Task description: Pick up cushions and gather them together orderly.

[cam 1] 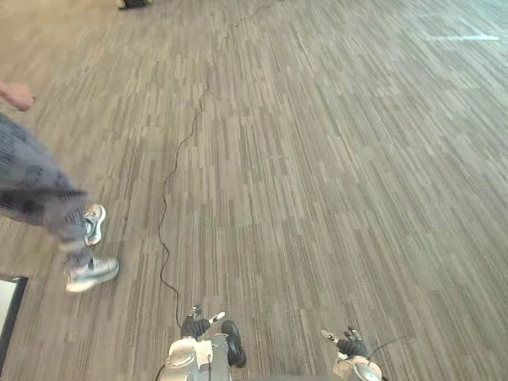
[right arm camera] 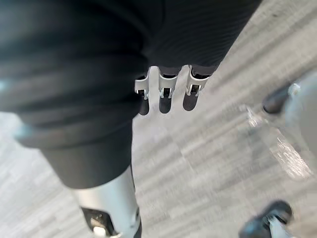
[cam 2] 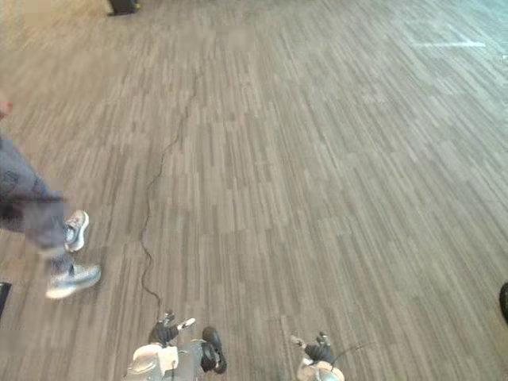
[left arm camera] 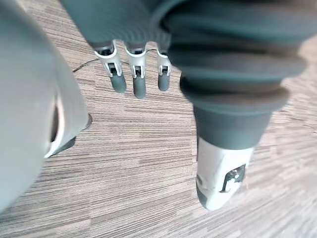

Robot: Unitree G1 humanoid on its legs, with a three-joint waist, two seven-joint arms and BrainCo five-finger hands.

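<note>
- The left hand (cam 1: 197, 325) sits at about 7 o'clock in the head views, low at the edge, above the floor (cam 1: 333, 159).
- In its own wrist view its fingers (left arm camera: 139, 82) hang straight, side by side, with dark tips pointing at the carpet. The thumb (left arm camera: 218, 181) stands well apart from them. The hand is wide and relaxed and grips nothing.
- The right hand (cam 1: 350, 344) sits at about 5 o'clock, level with the other hand and well apart from it.
- In the right wrist view its fingers (right arm camera: 166, 96) also hang straight in a row, and its thumb (right arm camera: 111, 210) stands off to one side. This hand too is loose and wide, with nothing in it.
- The floor is grey-brown carpet in blocks of short stripes, and it runs from 6 o'clock up to 12 o'clock.
- A person (cam 1: 36, 186) stands at 9 o'clock, in grey patterned trousers, well apart from both hands.
- The person's 2 pale shoes (cam 1: 93, 271) are near 8 o'clock. 1 is flat on the carpet and the other is just beyond it.
- The person's hand (cam 1: 17, 96) shows at about 10 o'clock, at the edge.
- A dark-framed pale panel (cam 1: 9, 305) lies at the edge between 8 and 7 o'clock, near the flat shoe.
- A small dark object (cam 1: 135, 3) sits at 11 o'clock, at the far edge; what it is, I cannot tell.
- A thin pale line (cam 1: 464, 37) marks the floor at about 1 o'clock.
- Where the cushions lie, I cannot tell.
</note>
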